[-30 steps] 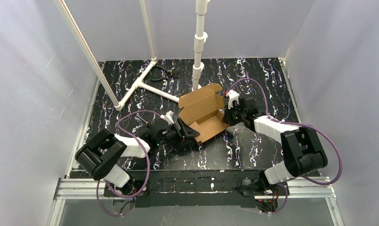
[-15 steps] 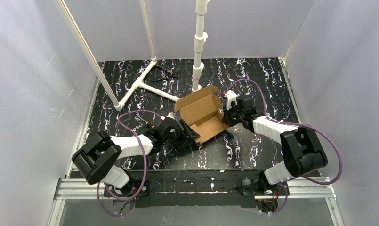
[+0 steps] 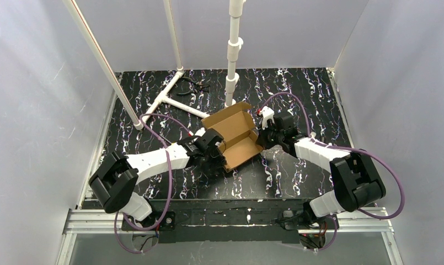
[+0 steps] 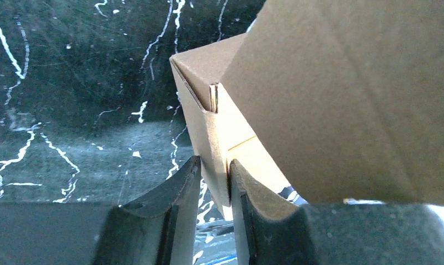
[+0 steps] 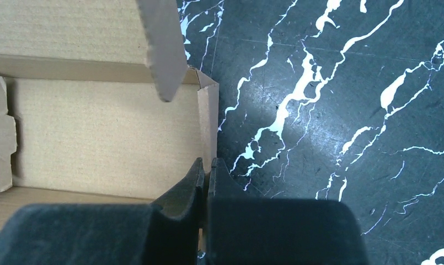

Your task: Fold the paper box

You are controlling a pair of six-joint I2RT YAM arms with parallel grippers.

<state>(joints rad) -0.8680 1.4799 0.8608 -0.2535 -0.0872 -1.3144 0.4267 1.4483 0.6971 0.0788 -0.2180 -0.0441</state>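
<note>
Closing the left tool since a second ago on the near-left corner of the paper box [image 3: 234, 132] and nudging that box slightly leftward.

From above: lying open mid-surface, lid flap tilting up on the far side, with the right tool [image 3: 262, 138] pressing at its right end.

Through the left wrist: clamping the left tool [image 4: 214, 165] on an upright wall of the paper box [image 4: 330, 99] near a corner, one finger on each face.

Through the right wrist: pinching the right tool [image 5: 207, 165], fingers nearly together, on the end wall of the paper box [image 5: 98, 138].
</note>
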